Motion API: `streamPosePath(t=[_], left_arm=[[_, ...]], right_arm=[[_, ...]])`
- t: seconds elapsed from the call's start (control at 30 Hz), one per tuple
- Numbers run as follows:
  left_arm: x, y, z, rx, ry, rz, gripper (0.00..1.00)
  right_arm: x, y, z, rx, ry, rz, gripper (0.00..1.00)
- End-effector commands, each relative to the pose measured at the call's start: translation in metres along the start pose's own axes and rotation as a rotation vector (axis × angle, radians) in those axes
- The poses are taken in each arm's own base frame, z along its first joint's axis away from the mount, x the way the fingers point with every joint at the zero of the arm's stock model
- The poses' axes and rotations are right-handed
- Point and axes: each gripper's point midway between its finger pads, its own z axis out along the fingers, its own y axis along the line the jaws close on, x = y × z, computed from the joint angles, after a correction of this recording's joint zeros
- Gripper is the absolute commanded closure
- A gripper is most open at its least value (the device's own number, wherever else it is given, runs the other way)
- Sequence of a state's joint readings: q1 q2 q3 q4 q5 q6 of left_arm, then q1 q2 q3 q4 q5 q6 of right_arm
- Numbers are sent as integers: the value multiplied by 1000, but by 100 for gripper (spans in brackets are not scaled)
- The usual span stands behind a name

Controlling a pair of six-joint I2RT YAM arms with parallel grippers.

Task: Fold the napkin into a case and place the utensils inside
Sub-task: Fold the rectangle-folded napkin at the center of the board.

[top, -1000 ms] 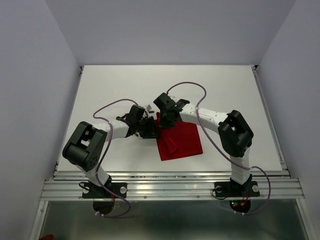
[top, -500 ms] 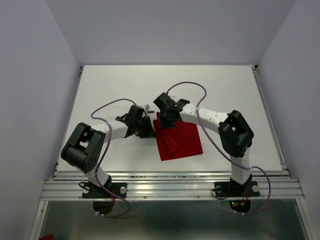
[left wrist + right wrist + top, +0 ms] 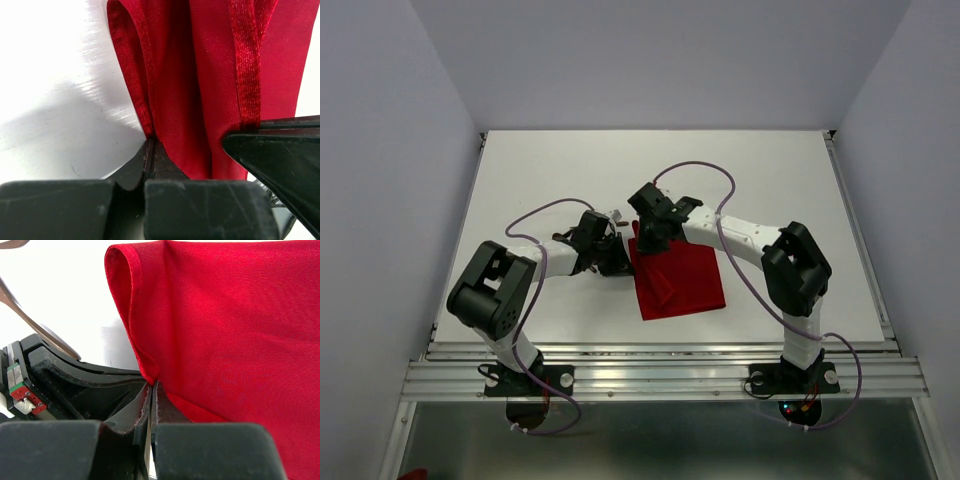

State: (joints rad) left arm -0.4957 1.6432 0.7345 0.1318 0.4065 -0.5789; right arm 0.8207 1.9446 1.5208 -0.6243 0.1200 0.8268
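- Well, in the top external view my left gripper (image 3: 613, 256) and my right gripper (image 3: 648, 238) meet almost tip to tip on one edge of the napkin (image 3: 685, 285). From my right fingertips the red cloth spreads back toward that arm's base, lying on the table (image 3: 770, 180). I judge the two tools share this edge so that the fold travels evenly instead of skewing.
- In the left wrist view my jaws are pressed together, pinching a doubled-over edge of the cloth right at the tips. The napkin runs straight ahead of them, with a rolled fold (image 3: 125, 60) just left of my tips. A shiny hem band (image 3: 247, 65) lies to their right and ends at the dark finger of my other tool, just beside mine.
- In the right wrist view these jaws are also clamped, on the napkin's rounded edge. Cloth fills everything ahead and to the right of my tips, and the left tool's black body sits just to the left. Beyond that body lies a slim strip that I take for one of the utensils (image 3: 35, 326), on bare table and apart from the cloth. To my eye the case is not yet formed.
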Motion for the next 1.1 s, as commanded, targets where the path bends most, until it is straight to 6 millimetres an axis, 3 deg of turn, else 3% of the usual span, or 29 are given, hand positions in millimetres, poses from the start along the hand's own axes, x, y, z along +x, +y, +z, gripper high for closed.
streamPosePath(t=[0.0, 0.93, 1.0, 1.07], left_arm=[[0, 7, 4, -28, 4, 2, 100], [0, 7, 6, -31, 10, 1, 100], [-1, 6, 6, -30, 9, 3, 100], [-2, 6, 6, -32, 7, 3, 100]], right_arm=[[-6, 15, -16, -63, -32, -4, 99], [19, 18, 15, -50, 54, -17, 99], [18, 20, 15, -57, 50, -17, 95], [15, 21, 12, -60, 39, -19, 75]])
